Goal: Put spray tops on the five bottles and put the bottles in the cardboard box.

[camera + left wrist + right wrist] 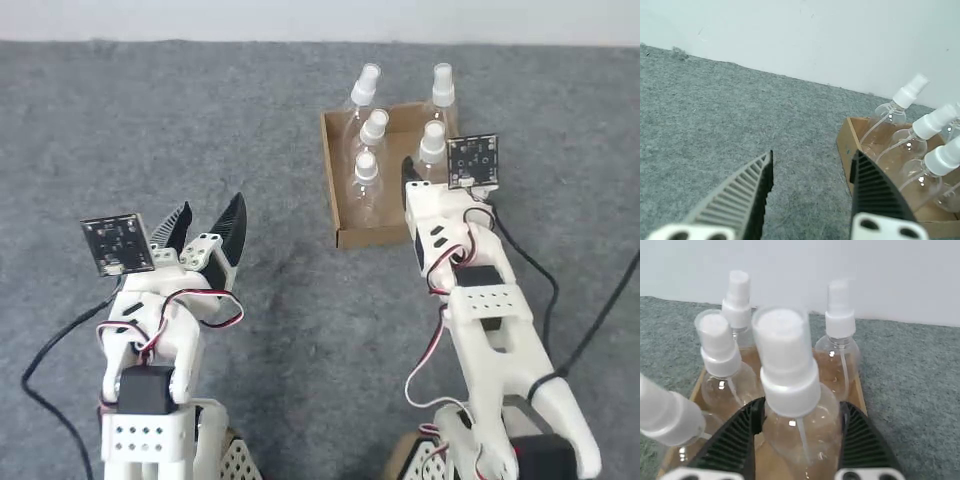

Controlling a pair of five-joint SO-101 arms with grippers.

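- All 5 bottles wear white spray tops (374,122), so the capping part of the task looks done.
- The cardboard box (372,238) sits on the grey worktop (150,120) just ahead of the right arm.
- 4 bottles (366,192) stand upright inside the box, packed close together.
- The 5th bottle (800,437) is upright at the corner of the box nearest the right arm.
- The right gripper (801,405) has its jaws clenched on the clear body of this bottle, just under its cap.
- The base of this bottle is hidden, so I cannot tell whether it rests on the box floor or hangs just above it.
- The left gripper (210,207) hovers over bare worktop, well apart from the box, with its jaws spread wide and holding nothing.
- In my judgement the task is almost complete.
- What seems left is to seat the 5th bottle if it is not yet down and let go of it.
- The right arm would then draw away without tipping the neighbouring bottles, which stand very near the jaws.
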